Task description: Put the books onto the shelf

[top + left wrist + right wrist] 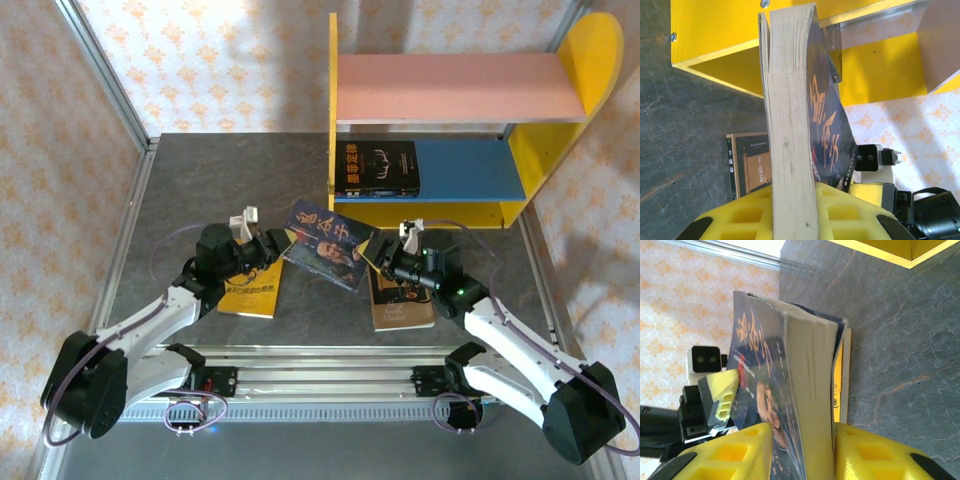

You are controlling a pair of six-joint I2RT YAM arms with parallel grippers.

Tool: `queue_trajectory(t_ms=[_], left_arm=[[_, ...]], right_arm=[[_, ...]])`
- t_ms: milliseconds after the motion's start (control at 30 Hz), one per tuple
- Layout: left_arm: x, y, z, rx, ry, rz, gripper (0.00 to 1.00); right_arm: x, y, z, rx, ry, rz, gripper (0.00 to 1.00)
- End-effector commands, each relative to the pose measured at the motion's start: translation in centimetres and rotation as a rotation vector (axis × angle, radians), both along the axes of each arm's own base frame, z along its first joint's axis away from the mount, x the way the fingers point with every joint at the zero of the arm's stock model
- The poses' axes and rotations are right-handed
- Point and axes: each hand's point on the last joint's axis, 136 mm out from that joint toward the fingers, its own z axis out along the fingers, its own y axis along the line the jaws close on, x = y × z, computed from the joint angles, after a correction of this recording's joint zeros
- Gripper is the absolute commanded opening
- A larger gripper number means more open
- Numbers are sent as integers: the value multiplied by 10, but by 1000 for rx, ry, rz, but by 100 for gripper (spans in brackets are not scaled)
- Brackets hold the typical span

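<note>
Shelf (450, 85): yellow side panels, one round-topped. The flat pink upper board is bare. The blue lower board (468, 166) holds one black book (385, 168), lying flat at the end by the straight panel.

In front of the shelf, over the grey stone-patterned table (200, 180), I see a dark blue book (325, 245) between both arms, cover up. The cover is glossy with gold lettering.

My left gripper (281, 246) is clamped on the end farther from the shelf's round panel. At the left wrist, the yellow cut-out fingers (722, 215) press both covers, with the cream page block between them.

My right gripper (380, 258) straddles the opposite end. Its fingers (870, 455) sit right beside cover and pages; I cannot tell whether they grip or stand slack.

Flat on the table, nearer me than the shelf, are a yellow book (250, 297) under the left arm and a tan book (402, 310) under the right.
</note>
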Motion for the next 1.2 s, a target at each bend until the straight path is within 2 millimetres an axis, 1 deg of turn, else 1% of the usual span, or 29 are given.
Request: queue_trajectory(t_ms=[0,33,133,200,233,267,333,400,633,667,733,767,833,900,1000,1167], left_arm=[[7,20,2,30,-34,135,3],[7,22,6,18,-41,144,3],[6,24,17,-9,-64,157,2],[6,24,23,-25,-74,164,1],[7,25,25,-34,-80,168,1],[8,25,28,-48,-87,175,1],[9,25,33,-72,-99,181,0],[11,26,37,-87,-110,190,0],[12,32,48,-100,-143,223,0],[11,32,49,-101,-148,225,0],[10,33,53,-108,-157,227,0],[10,33,55,-117,-163,225,0],[9,33,58,-132,-174,220,0],[8,31,61,-145,-182,209,0],[7,30,62,-154,-182,206,0],[6,29,68,-180,-193,197,0]], right_arm=[[3,4,26,49,-84,-2,36],[3,4,23,45,-81,-6,39],[2,6,19,37,-81,-10,44],[1,8,19,33,-84,-8,52],[0,10,18,30,-84,-6,53],[-1,12,17,27,-82,-5,56],[-2,16,13,19,-75,-2,59],[-4,18,9,13,-72,-6,63],[-7,15,-4,3,-49,-29,65],[-7,14,-6,-1,-44,-36,68],[-7,12,-9,-5,-40,-43,69],[-7,12,-11,-3,-36,-46,72],[-6,13,-10,10,-37,-51,73],[-3,14,-8,16,-44,-57,78],[2,18,-2,26,-57,-52,82],[12,30,3,44,-57,-32,82]])
